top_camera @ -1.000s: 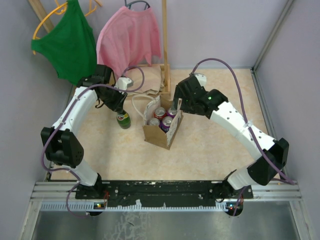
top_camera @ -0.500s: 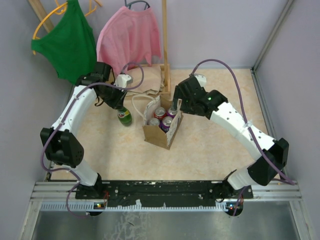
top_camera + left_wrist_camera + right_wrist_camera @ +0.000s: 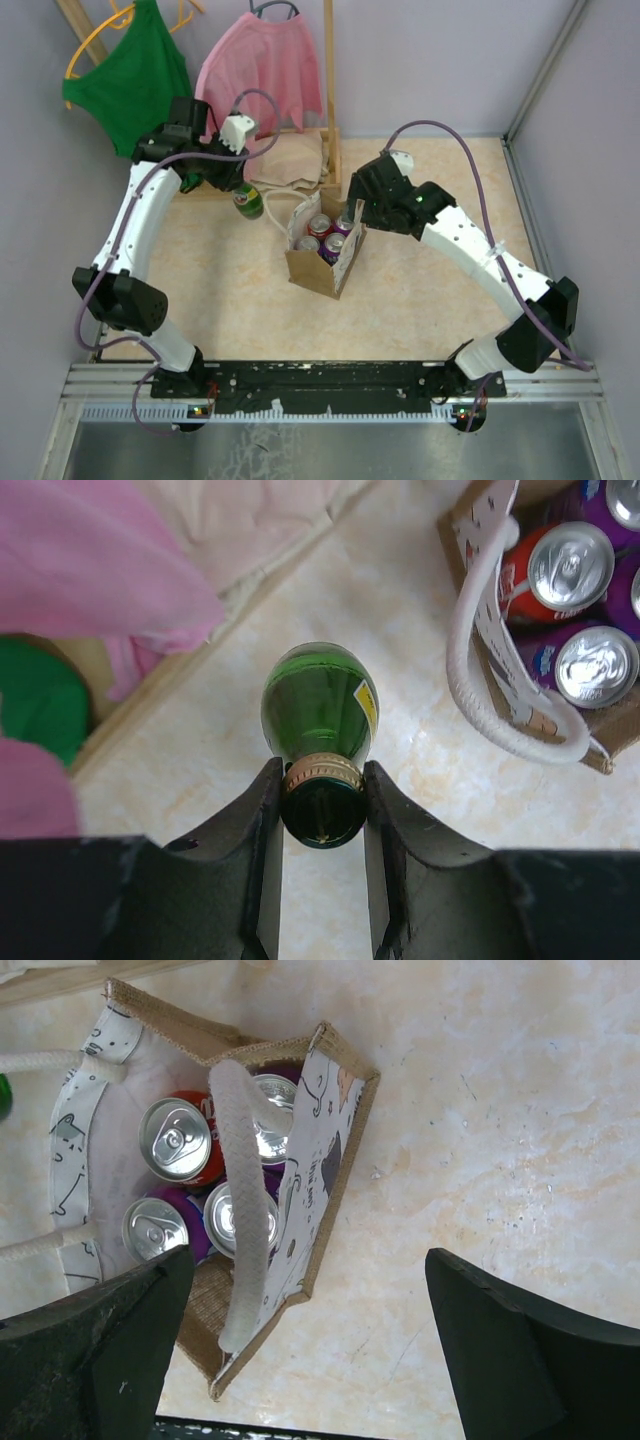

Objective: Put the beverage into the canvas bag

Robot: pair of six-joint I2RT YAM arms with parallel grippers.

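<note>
Carry step: left gripper (image 3: 322, 800) pinching green bottle (image 3: 320, 705) by neck, near far edge, just left of bag (image 3: 312, 275); right gripper (image 3: 308, 1260) spread wide, empty, over bag. Next: swing bottle over mouth, dodge handle (image 3: 458, 675), lower beside cans (image 3: 570, 565)

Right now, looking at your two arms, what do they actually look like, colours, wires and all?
Both the left arm and right arm have smooth white shells with chunky black joints. A purple cable loops along each one. A small green light glows near the right arm's wrist. The left gripper and right gripper each have two broad, matte black fingers.
</note>
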